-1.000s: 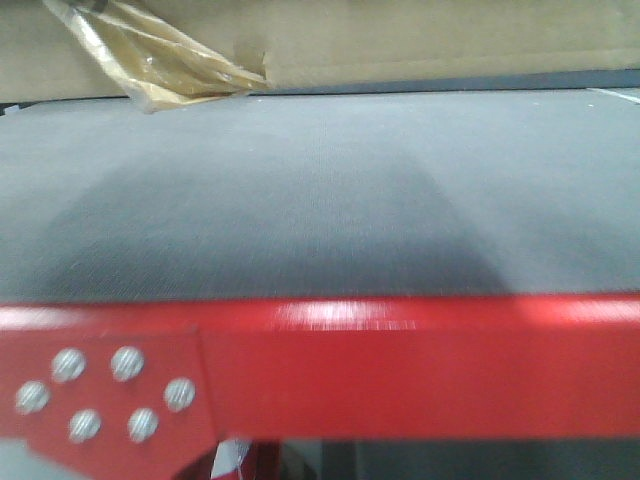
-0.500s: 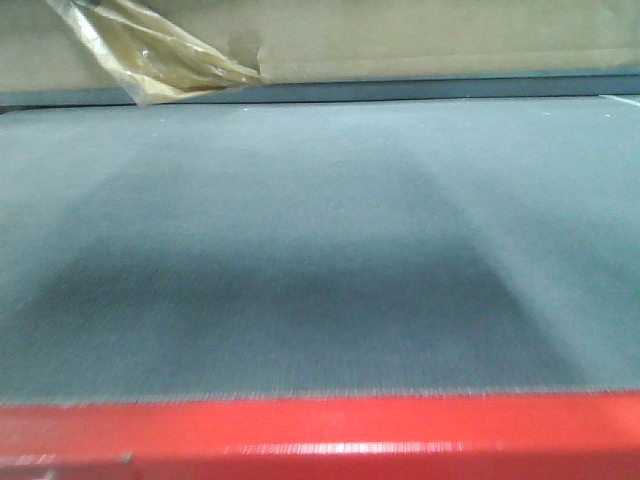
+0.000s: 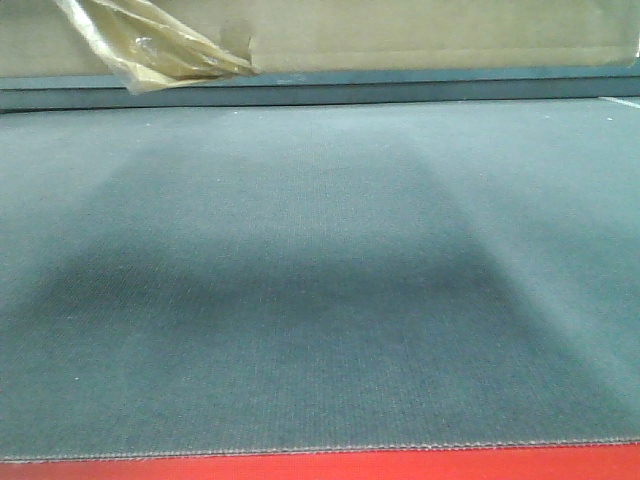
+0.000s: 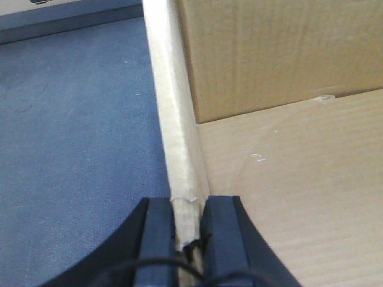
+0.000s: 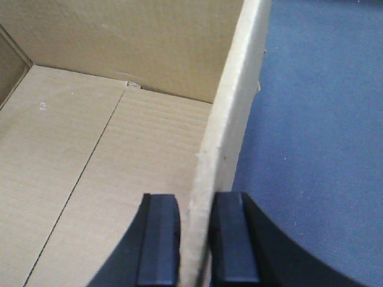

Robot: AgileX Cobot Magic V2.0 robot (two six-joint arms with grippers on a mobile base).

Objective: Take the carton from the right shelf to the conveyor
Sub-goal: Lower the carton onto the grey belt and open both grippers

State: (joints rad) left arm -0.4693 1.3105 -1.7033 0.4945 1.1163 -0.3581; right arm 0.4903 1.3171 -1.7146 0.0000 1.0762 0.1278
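Dark grey textured belt of the conveyor fills nearly the whole front view. Nearest the camera, a thin strip of the red frame runs along the bottom edge. Mid belt, a broad soft shadow, darker toward the near side. At the far end, a grey-blue band crosses the view. Right above it is the lower edge of the carton, plain brown, spanning the full width. Tape wad, yellowish and clear, hangs off the carton at the top left, its tip low over the band. Cannot tell if the carton base touches the belt.

Left wrist view: the left tool is at the bottom, two black fingers narrow and clamped on the carton's pale side wall, which sits between them with a ragged edge at the pinch. The wall runs straight away from the tool. Right of it is the carton's inside floor, with an inner wall beyond. Left of it is belt, with a paler strip at the far top.

Right wrist view: the right tool is at the bottom, black fingers narrow and gripping the opposite side wall edge-on. Left of the wall are the corrugated inside floor with a flap seam and the far inner wall. Right of it is belt only, outside the box.

So the carton is over the conveyor, with one tool on each side wall.
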